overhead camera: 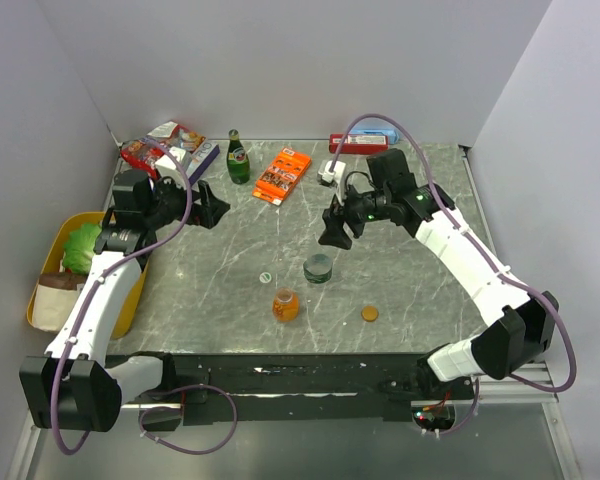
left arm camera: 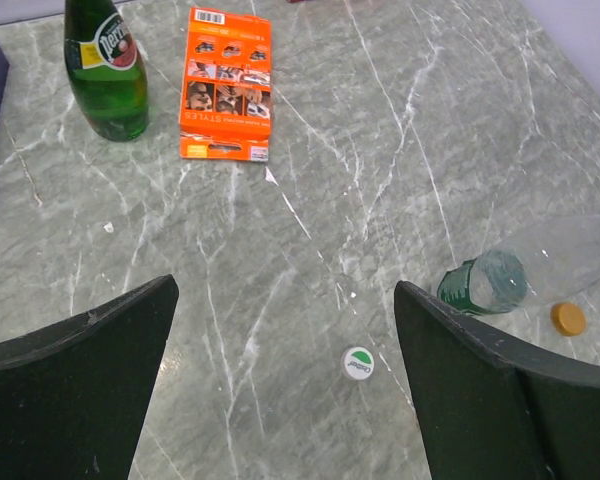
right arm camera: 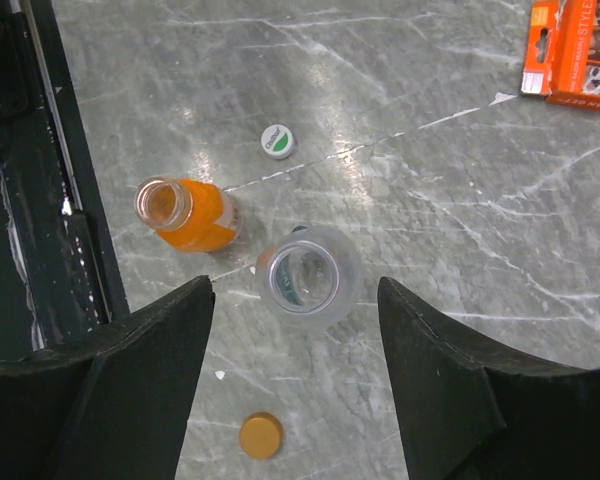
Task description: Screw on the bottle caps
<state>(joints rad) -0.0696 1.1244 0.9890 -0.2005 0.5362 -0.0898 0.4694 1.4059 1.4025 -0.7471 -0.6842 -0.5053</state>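
Note:
Two open bottles stand near the table's middle: a squat orange bottle (overhead camera: 286, 305) (right arm camera: 185, 212) and a stubby grey-green translucent bottle (overhead camera: 319, 268) (right arm camera: 308, 275) (left arm camera: 485, 283). A whitish cap with a green mark (overhead camera: 265, 279) (left arm camera: 357, 363) (right arm camera: 277, 141) lies flat to their left. Right of the bottles an orange-brown cap (overhead camera: 369, 314) (right arm camera: 261, 435) (left arm camera: 568, 319) lies flat. My right gripper (overhead camera: 335, 232) (right arm camera: 295, 284) hangs open above the grey-green bottle, its mouth showing between the fingers. My left gripper (overhead camera: 212, 210) (left arm camera: 285, 290) is wide open above bare table, holding nothing.
A tall green glass bottle (overhead camera: 238, 157) (left arm camera: 105, 70) and an orange box (overhead camera: 282, 174) (left arm camera: 225, 85) sit at the back. Snack packets (overhead camera: 165, 145) lie at the back left, a red-and-blue pack (overhead camera: 365, 142) at the back right. A yellow tray (overhead camera: 52, 262) holds greens on the left.

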